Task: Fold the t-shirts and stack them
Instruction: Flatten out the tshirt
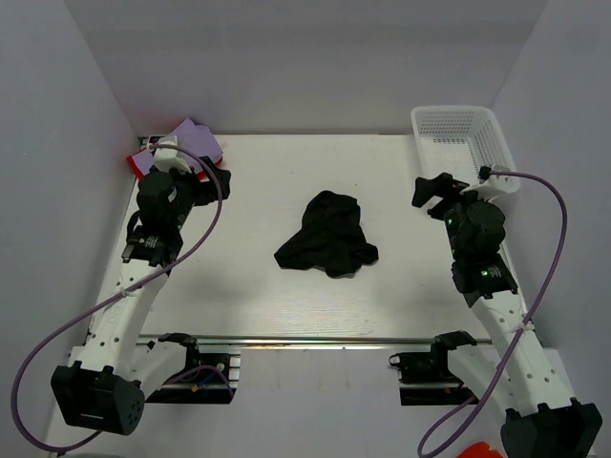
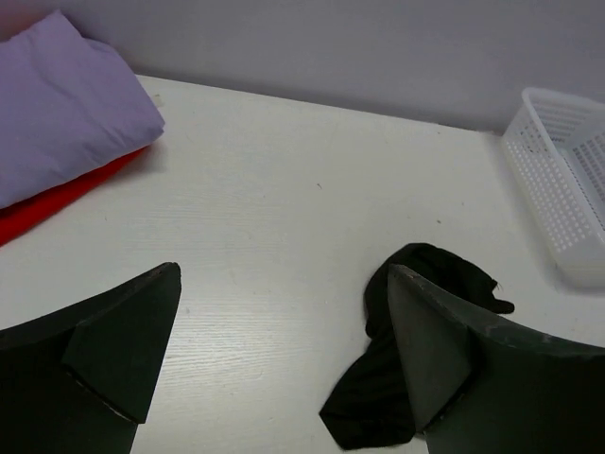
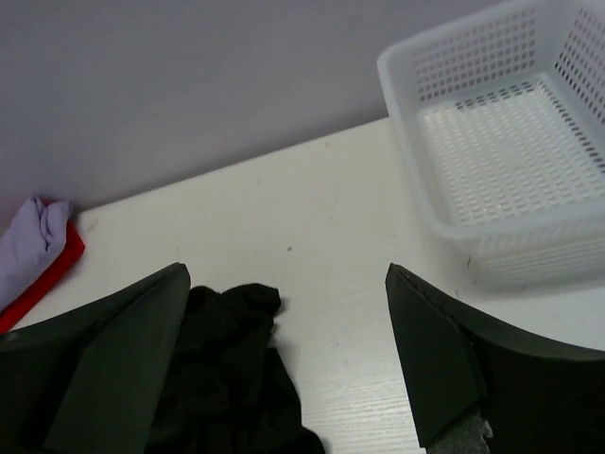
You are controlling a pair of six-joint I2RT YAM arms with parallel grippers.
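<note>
A black t-shirt [image 1: 326,236] lies crumpled in the middle of the white table; it also shows in the left wrist view [image 2: 371,397] and the right wrist view [image 3: 232,378]. A folded lavender t-shirt [image 1: 196,138] [image 2: 66,104] rests on a red t-shirt [image 1: 138,162] [image 2: 57,199] in the far left corner. My left gripper [image 1: 216,181] [image 2: 284,274] hangs open beside that stack, left of the black shirt, holding nothing. My right gripper [image 1: 434,194] [image 3: 286,272] is open too, right of the black shirt, and empty.
A white mesh basket [image 1: 453,111] [image 3: 529,232] stands at the far right corner, just behind the right gripper. Grey walls close the table at the back and both sides. A metal rail [image 1: 315,339] runs along the near edge.
</note>
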